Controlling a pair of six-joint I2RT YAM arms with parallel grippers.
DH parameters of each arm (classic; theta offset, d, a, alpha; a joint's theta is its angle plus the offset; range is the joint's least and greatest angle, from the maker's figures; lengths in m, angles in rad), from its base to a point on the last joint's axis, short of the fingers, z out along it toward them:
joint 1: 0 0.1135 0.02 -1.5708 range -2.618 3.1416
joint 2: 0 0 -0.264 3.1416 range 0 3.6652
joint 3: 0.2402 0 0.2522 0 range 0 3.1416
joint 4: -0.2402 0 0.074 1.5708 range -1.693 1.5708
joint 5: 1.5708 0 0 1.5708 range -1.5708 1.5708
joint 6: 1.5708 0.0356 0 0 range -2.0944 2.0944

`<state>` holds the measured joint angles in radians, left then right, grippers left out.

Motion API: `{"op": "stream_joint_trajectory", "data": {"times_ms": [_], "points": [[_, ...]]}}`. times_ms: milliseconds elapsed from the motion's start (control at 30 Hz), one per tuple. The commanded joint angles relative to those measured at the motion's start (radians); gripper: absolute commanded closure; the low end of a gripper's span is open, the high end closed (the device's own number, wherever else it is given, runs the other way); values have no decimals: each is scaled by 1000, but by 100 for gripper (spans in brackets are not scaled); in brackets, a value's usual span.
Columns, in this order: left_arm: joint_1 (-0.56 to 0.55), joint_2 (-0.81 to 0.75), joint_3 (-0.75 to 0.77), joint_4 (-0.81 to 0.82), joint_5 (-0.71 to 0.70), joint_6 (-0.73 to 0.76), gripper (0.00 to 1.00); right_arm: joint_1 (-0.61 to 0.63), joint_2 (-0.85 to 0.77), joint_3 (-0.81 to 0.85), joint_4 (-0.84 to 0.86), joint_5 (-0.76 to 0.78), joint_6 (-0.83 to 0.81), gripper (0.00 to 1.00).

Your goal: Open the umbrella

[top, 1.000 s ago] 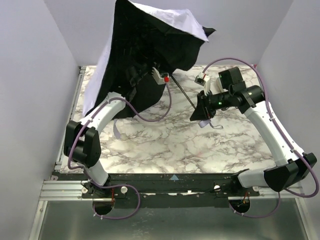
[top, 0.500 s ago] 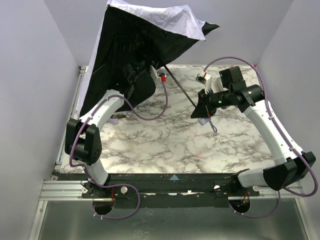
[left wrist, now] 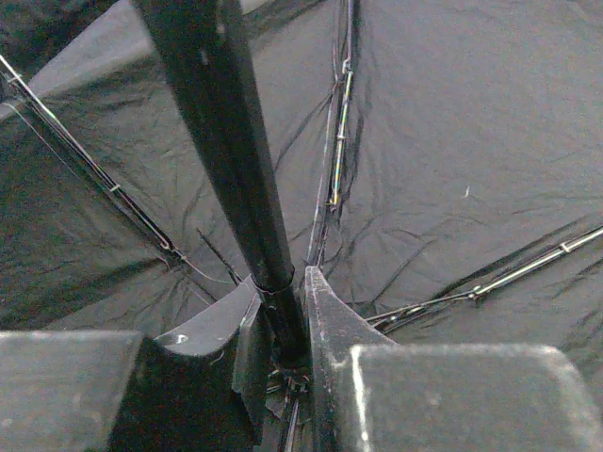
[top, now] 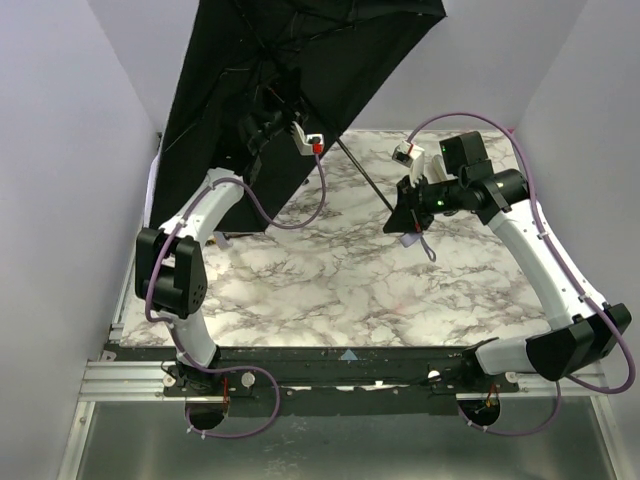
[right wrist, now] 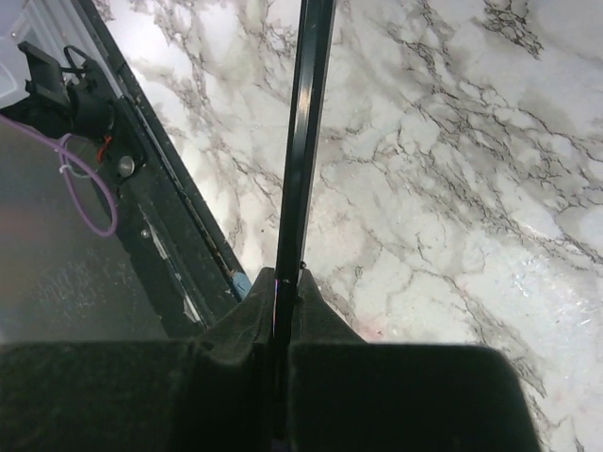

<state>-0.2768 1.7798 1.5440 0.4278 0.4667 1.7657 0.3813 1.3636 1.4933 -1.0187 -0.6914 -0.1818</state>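
Observation:
The umbrella (top: 290,60) is spread wide at the back left, its black inner lining facing the top camera. Its thin black shaft (top: 365,183) slants down to the right. My left gripper (top: 272,112) is up under the canopy, shut on the shaft near the rib hub; the left wrist view shows the shaft (left wrist: 231,169) between the fingers, with lining and ribs (left wrist: 528,264) beyond. My right gripper (top: 405,215) is shut on the shaft's lower end (right wrist: 303,141). The pale handle and loop strap (top: 418,240) hang below it.
The marble table (top: 330,290) lies below both arms. Purple cables (top: 300,215) loop off each wrist. The table's near black rail (right wrist: 179,245) and a cable show in the right wrist view. Grey walls (top: 60,180) close in left, right and behind.
The canopy has spread from half folded to wide open and swung upward. My left gripper has risen along the shaft toward the back. The right gripper has held its place.

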Motion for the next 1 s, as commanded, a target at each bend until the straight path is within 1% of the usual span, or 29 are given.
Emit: {"op": "stream_joint_trajectory", "data": {"times_ms": [0, 233, 467, 500, 767, 967], "points": [[199, 41, 74, 86, -344, 33, 80, 22, -61, -13, -321, -96, -149, 100], [246, 70, 113, 74, -365, 28, 84, 22, -59, -13, -346, -57, -199, 100], [268, 85, 128, 66, -376, 24, 85, 21, -63, -27, -399, 0, -278, 100], [297, 89, 133, 66, -380, 25, 85, 22, -69, -35, -399, 10, -277, 100], [326, 118, 159, 66, -412, 35, 85, 22, -106, -99, -400, 39, -275, 100], [340, 157, 218, 50, -458, 34, 85, 21, -127, -134, -400, 56, -274, 100]]}}
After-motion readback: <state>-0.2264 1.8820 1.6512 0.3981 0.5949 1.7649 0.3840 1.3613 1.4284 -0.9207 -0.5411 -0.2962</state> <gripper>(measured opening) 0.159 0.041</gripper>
